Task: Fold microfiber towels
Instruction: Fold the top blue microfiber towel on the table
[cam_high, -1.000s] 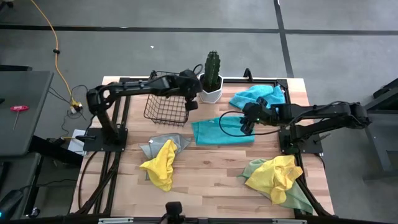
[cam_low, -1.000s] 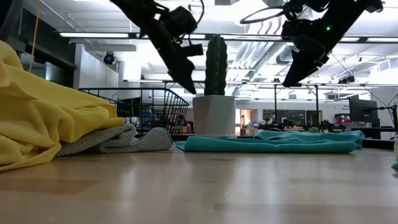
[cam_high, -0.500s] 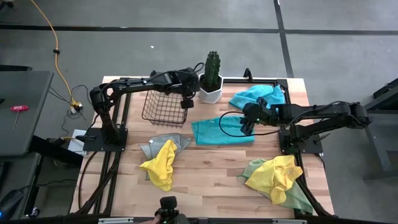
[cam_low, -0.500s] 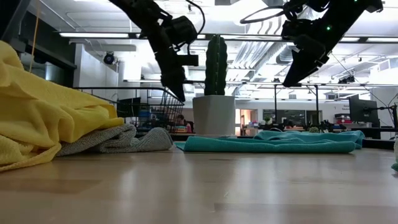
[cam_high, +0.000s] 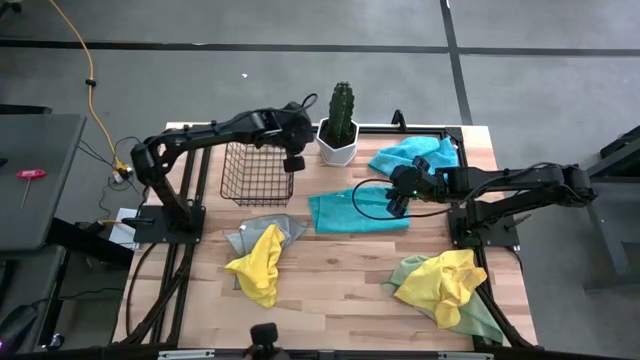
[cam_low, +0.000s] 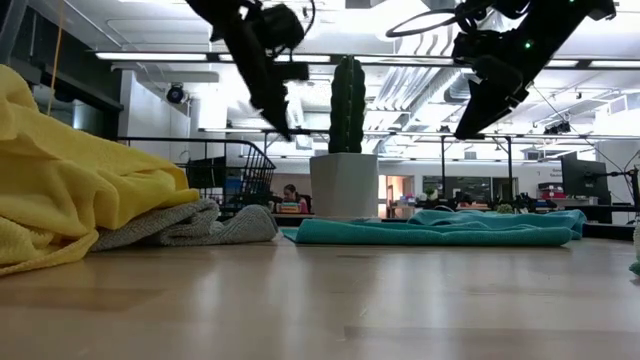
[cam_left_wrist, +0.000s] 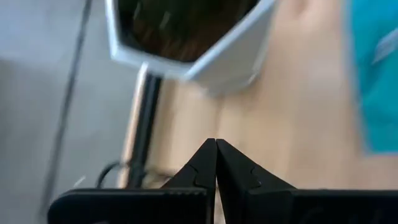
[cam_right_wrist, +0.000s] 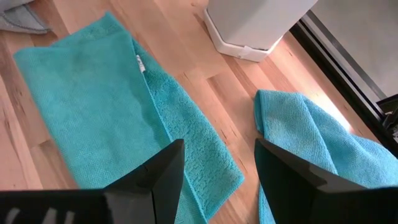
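The worktop (cam_high: 340, 280) is pale wood planking with a black frame; it carries turquoise towels (cam_high: 358, 210), yellow towels (cam_high: 257, 262), a grey towel (cam_high: 245, 232), a black wire basket (cam_high: 257, 174), and a green cactus (cam_high: 342, 108) in a white pot (cam_high: 337, 151).

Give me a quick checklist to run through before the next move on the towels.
1. Right tool open and empty: ok, hanging above the flat turquoise towel.
2. Left tool free of the wire basket: cannot tell, it is shut at the basket's rim by the cactus pot.
3. Flat turquoise towel uncovered: ok, nothing lies on it.
4. Second turquoise towel apart from the flat one: ok, bare wood between them.
5. Yellow towel separate from the grey towel: not ok, it lies on top.
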